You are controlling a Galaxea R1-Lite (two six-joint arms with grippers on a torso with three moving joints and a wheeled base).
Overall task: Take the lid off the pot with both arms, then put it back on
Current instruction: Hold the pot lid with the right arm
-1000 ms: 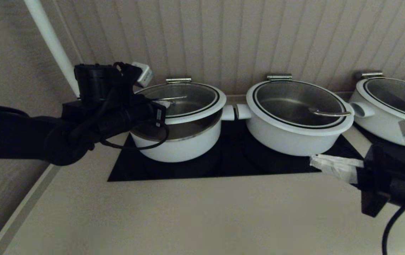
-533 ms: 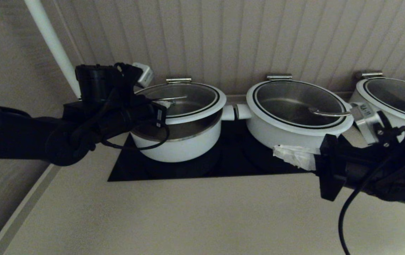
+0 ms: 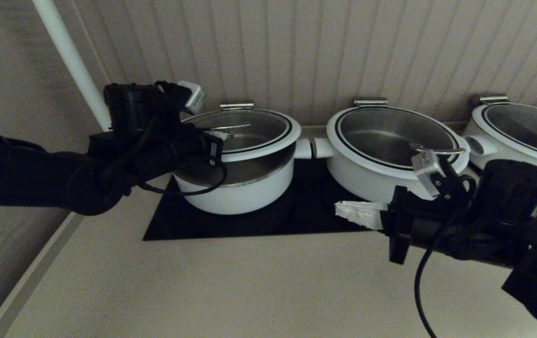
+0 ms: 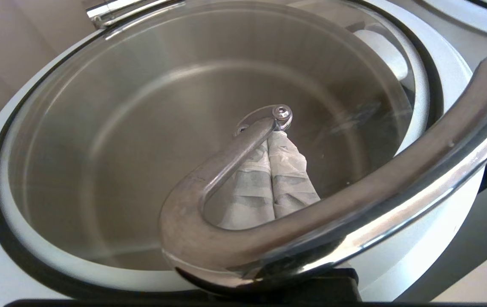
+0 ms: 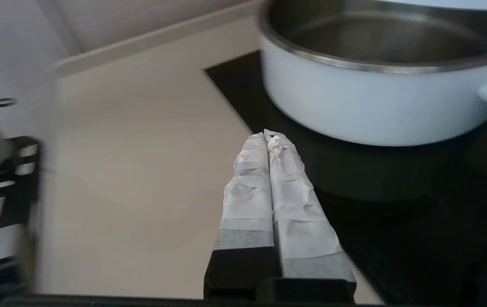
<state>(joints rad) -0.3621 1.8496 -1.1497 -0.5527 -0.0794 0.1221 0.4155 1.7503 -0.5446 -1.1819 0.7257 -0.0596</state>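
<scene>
Tilting lid (image 3: pixel 242 134) above pot (image 3: pixel 230 188) rim.

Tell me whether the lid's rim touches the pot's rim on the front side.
Apart. The head view shows the lid tilted up, a gap above the pot in front.

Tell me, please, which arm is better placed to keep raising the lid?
Left: the left gripper is hooked under the lid's handle. The right gripper is shut, off the pot.

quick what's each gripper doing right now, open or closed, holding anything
Left gripper: closed, tucked under the bent steel loop handle of the round glass lid, which it holds tilted up off the white pot.
Right gripper: closed, holding nothing.
</scene>
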